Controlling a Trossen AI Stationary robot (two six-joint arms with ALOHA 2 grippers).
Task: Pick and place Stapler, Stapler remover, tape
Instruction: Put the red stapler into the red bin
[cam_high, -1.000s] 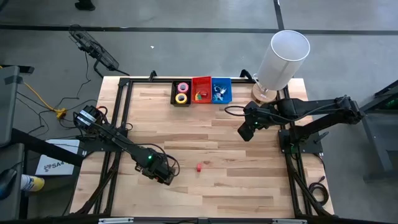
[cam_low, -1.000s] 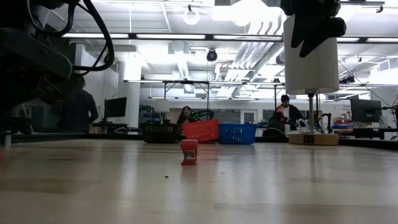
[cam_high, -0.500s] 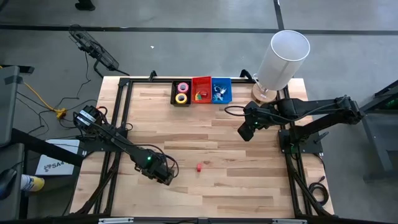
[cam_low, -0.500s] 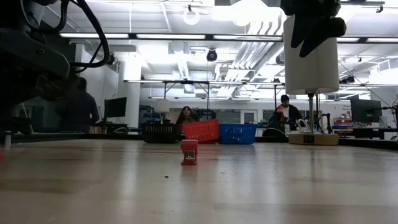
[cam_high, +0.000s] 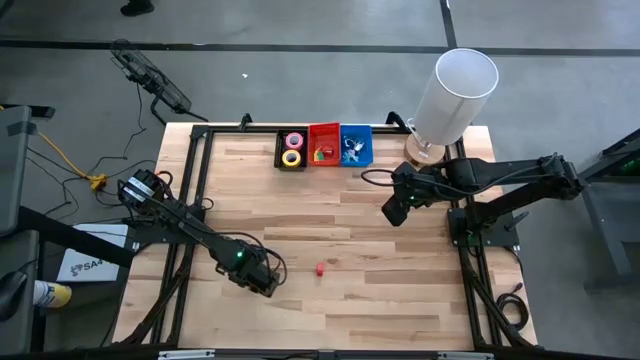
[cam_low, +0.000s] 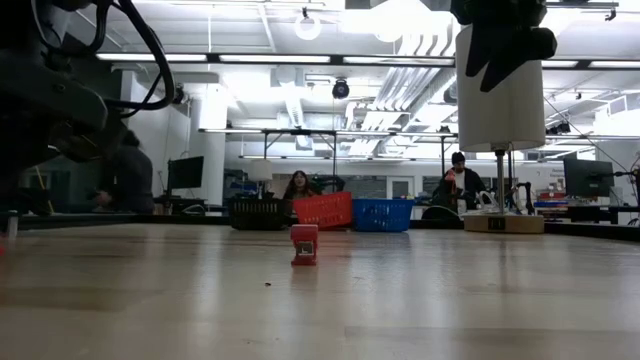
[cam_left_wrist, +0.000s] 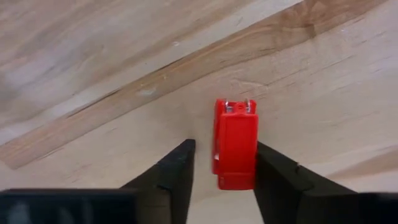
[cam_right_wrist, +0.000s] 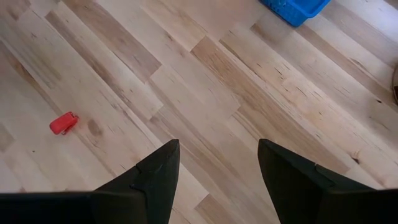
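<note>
Little on the bench (cam_high: 330, 230) differs from a second ago, and the one small change belongs to the left arm. The small red stapler (cam_high: 320, 268) remover lies where it lay, flat on the bare wood, well in front of the red bin (cam_high: 323, 131) and nearer the bench's front edge. The left gripper (cam_high: 268, 279) has edged slightly away from it and sits low over the wood, around the stapler, which it hides in the high view. Its wrist view shows the fingers (cam_left_wrist: 176, 169) spread apart, with the stapler (cam_left_wrist: 235, 144) close against one of them and lying lengthwise between the two; nothing is gripped. I read this as the last stage of lining up for a grasp, so the pick itself is not yet done. The right gripper (cam_high: 395, 213) has not moved: it hangs to the right of the stapler, in front of the blue bin (cam_high: 356, 132), fingers (cam_right_wrist: 154, 171) open and empty. The black bin (cam_high: 281, 148), left of the red bin, already holds a pink tape (cam_high: 294, 140) and a yellow tape (cam_high: 292, 157), which suggests the stapler and the stapler remover are the last loose pieces to place.
</note>
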